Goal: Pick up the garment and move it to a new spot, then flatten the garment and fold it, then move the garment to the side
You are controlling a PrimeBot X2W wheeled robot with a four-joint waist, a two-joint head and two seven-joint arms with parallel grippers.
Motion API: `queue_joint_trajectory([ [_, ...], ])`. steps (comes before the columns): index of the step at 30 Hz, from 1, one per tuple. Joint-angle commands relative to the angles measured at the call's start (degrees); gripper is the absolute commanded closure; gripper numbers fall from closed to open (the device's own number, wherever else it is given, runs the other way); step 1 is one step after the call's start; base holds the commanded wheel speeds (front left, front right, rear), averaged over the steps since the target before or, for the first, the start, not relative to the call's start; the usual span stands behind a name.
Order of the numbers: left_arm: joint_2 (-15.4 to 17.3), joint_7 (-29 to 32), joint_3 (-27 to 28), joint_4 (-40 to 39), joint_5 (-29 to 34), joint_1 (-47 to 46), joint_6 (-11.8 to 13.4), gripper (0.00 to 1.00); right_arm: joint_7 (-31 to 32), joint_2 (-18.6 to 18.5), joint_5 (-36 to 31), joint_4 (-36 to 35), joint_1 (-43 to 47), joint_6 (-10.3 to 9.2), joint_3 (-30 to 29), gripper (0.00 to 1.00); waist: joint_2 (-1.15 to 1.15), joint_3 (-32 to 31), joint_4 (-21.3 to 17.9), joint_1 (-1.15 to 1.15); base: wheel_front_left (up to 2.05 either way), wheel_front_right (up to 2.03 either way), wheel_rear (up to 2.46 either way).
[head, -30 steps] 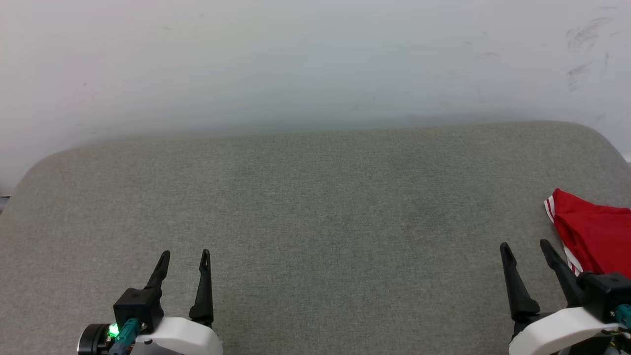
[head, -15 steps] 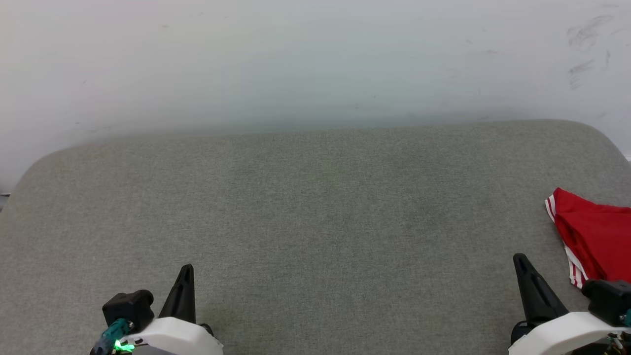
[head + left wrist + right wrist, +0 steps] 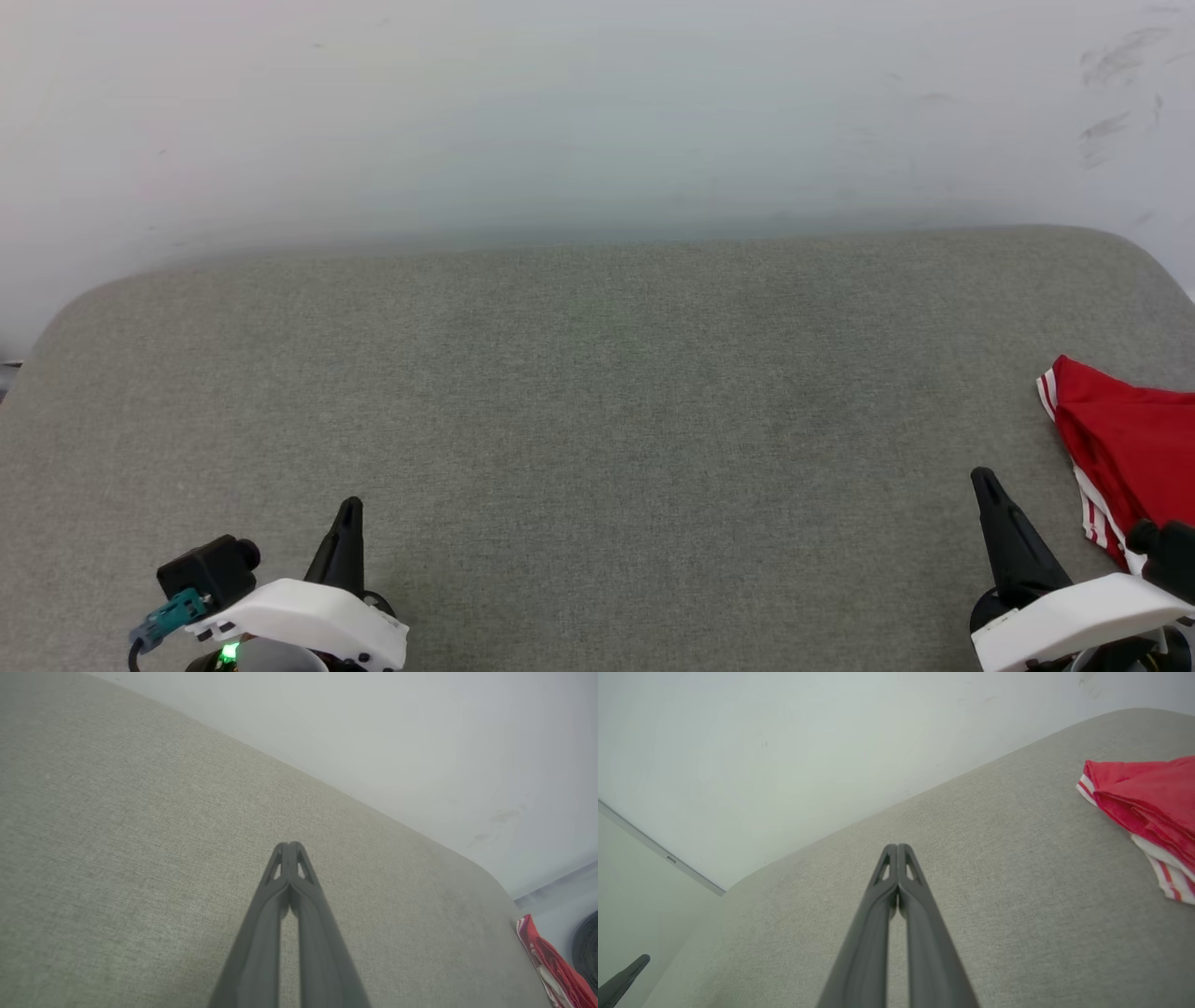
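We are holding our left gripper (image 3: 349, 509) and right gripper (image 3: 985, 481) pinched together, empty. The red striped-trim jersey T-shirt (image 3: 1130, 439) is lying at the grey fabric cushion (image 3: 597, 420)'s right edge, where a nudge risks sliding it off.

A grey fabric cushion (image 3: 597, 392) bears the red garment (image 3: 1130, 439) at its right edge.

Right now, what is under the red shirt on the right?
The garment lies bunched directly on the grey cushion. Anything beneath its folds is covered and cannot be seen.
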Motion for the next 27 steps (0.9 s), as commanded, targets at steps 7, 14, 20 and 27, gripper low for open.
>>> queue_joint_trajectory([
  [7, -0.9, 1.5, 2.6, 0.1, -5.1, -2.0, -2.0, 1.00, 0.3, 0.1, 6.7, 0.8, -2.5, -0.01, -0.3, 1.00, 0.00, 0.1, 0.1, 0.00, 0.00, 0.00, 0.00],
  [14, -2.0, 2.8, 4.5, 0.5, -9.5, -2.4, -3.7, 1.00, 0.5, 0.2, 12.4, 2.2, -3.4, -0.01, -0.5, 1.00, 0.00, 0.2, 0.3, 0.00, 0.00, 0.00, 0.00],
  [20, -2.9, 4.0, 6.0, 0.9, -13.1, -2.6, -5.0, 1.00, 0.7, 0.2, 17.0, 3.3, -4.1, -0.01, -0.6, 1.00, 0.00, 0.3, 0.4, 0.00, 0.00, 0.00, 0.00],
  [27, -4.0, 5.2, 7.7, 1.3, -16.9, -3.0, -6.4, 1.00, 0.9, 0.2, 22.0, 4.5, -4.8, -0.01, -0.8, 1.00, 0.00, 0.4, 0.5, 0.00, 0.00, 0.00, 0.00],
])
